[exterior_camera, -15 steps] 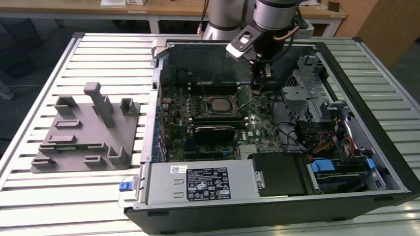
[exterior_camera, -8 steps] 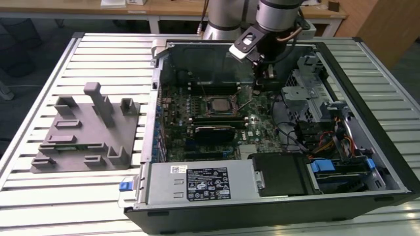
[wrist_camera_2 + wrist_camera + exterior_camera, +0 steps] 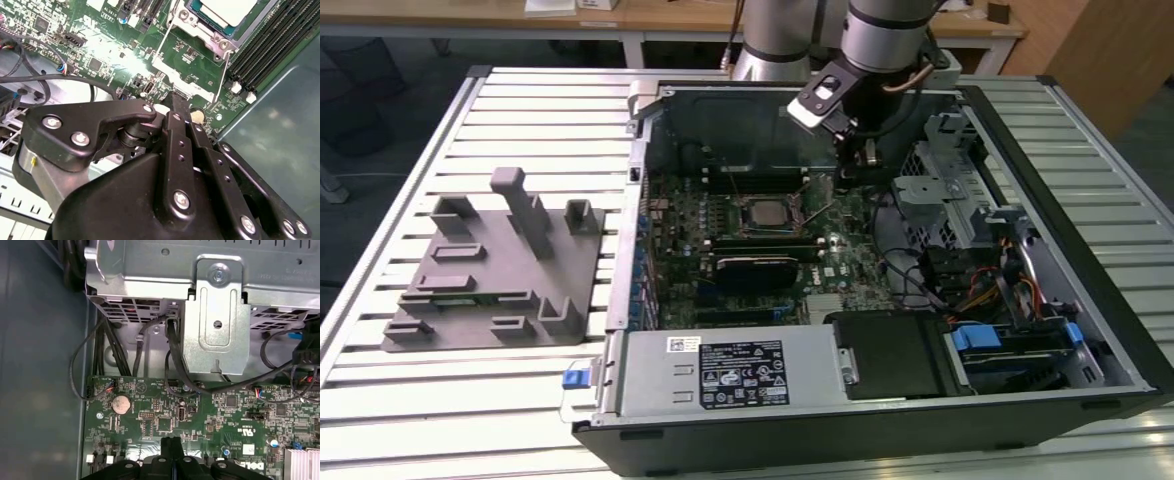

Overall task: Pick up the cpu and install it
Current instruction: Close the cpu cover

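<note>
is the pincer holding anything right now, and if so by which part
Nothing is held. The pincer is shut with nothing between its tips, over the motherboard. The cpu lies in its socket.

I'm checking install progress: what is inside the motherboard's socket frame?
The cpu lies inside the socket frame, pale silver top up. The socket contacts beneath it are covered, so cannot be seen.

One high overview, two close cameras on the wrist.
The exterior view looks down from the near side over the bench (image 3: 480, 400) and the open computer case (image 3: 881, 440). Both wrist views sit close above the motherboard (image 3: 200, 420), sighting past the end effector (image 3: 171, 442): the second toward the cpu (image 3: 227, 10), the first toward the metal drive cage (image 3: 215, 315). They share the coin battery (image 3: 120, 404).
</note>
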### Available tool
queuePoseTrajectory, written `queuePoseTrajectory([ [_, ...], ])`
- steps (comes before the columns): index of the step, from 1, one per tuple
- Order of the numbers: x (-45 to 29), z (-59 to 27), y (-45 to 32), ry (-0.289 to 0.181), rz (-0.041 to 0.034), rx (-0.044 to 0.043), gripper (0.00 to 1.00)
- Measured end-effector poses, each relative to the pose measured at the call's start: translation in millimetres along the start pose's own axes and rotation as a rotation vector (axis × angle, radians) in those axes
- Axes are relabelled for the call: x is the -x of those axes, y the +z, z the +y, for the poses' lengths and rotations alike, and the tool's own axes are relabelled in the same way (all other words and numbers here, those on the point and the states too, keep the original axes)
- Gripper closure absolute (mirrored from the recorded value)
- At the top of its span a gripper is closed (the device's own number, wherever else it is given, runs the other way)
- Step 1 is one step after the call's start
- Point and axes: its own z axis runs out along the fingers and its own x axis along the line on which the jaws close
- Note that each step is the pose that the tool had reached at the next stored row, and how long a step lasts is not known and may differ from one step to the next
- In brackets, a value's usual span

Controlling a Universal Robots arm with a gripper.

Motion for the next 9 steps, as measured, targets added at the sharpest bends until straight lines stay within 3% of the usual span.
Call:
queuePoseTrajectory([
  [4, -0.1, -0.1, 6.2, 0.0, 0.0, 0.0, 0.89],
  [9, -0.3, -5.3, 7.4, 0.0, -0.0001, -0.0001, 0.89],
])
